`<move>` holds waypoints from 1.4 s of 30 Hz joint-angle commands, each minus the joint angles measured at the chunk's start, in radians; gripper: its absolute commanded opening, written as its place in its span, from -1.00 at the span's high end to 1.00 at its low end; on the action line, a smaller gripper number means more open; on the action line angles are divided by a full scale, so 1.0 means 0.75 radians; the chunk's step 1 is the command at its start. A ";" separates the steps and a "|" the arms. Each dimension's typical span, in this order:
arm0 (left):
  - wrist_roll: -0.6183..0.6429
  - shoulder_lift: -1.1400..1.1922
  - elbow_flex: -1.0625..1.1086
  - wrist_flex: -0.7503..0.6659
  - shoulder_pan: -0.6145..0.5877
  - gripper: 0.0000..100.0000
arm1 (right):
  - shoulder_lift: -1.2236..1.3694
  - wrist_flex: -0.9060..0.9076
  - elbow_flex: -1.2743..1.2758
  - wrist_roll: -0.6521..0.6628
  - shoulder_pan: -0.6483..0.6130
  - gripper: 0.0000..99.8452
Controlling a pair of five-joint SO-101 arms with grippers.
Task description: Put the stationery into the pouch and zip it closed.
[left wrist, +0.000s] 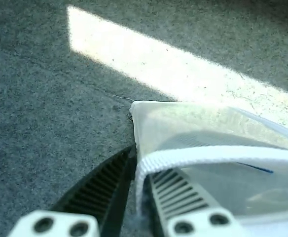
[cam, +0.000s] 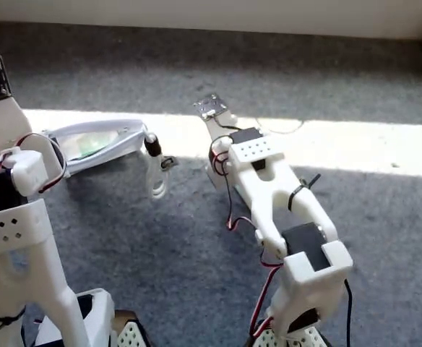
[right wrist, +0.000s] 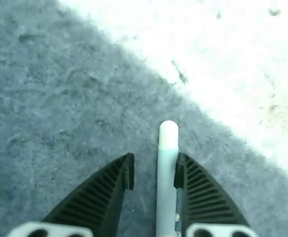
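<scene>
Clear plastic pouch [cam: 95,142] at the high view's upper left has its rim pinched tight by the left gripper [left wrist: 140,182], probably to steady its mouth, while the right gripper [right wrist: 155,158] stands part open astride a white pen [right wrist: 168,143], seemingly readying a grasp.

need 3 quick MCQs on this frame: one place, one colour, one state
1. Where is the white-tipped pen?
A) on a plate
B) between the jaws of the right gripper
C) in a person's hand

2. What colour is the carpet?
A) grey
B) red
C) green

3. How do the jaws of the left gripper stand?
A) wide open, nothing between
B) shut on the edge of the pouch
C) shut on a ruler

Answers:
1 B, the right wrist view shows it lying between them.
2 A, it is grey in every view.
3 B, the left wrist view shows the pouch's white band pinched.
</scene>
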 commanded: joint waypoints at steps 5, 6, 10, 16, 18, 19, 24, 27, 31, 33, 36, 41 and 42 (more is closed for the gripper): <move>0.008 -0.021 0.003 -0.020 0.030 0.99 | 0.085 -0.034 -0.073 -0.004 -0.015 0.74; 0.008 -0.021 0.003 -0.020 0.030 0.99 | 0.097 -0.034 -0.083 -0.004 -0.015 0.74; 0.008 -0.021 0.003 -0.020 0.030 0.99 | 0.157 -0.026 -0.157 -0.004 -0.011 0.75; 0.008 -0.021 0.005 -0.020 0.030 0.99 | 0.181 -0.013 -0.157 -0.004 -0.017 0.92; 0.008 -0.021 0.005 -0.020 0.030 0.99 | 0.179 0.052 -0.165 -0.004 -0.017 1.00; 0.008 -0.021 0.005 -0.020 0.030 0.99 | 0.175 0.081 -0.167 -0.004 -0.017 0.99; 0.008 -0.021 0.005 -0.018 0.030 0.99 | 0.011 0.150 -0.171 -0.006 -0.017 0.99; 0.010 -0.021 0.005 -0.016 0.062 0.99 | -0.132 0.173 -0.134 -0.012 -0.017 0.99; 0.008 -0.021 0.003 -0.012 0.150 0.99 | -0.330 0.177 -0.003 -0.012 -0.015 0.99; 0.008 -0.021 -0.005 -0.016 0.183 0.99 | -0.437 0.177 0.066 -0.012 -0.015 0.99; 0.008 -0.021 -0.011 -0.018 0.242 0.99 | -0.609 0.177 0.161 -0.012 -0.015 0.99; 0.010 -0.021 -0.073 -0.010 0.334 0.99 | -0.920 0.183 0.277 -0.012 -0.013 0.99; 0.010 -0.021 -0.085 -0.010 0.347 0.99 | -0.983 0.183 0.294 -0.012 -0.013 0.99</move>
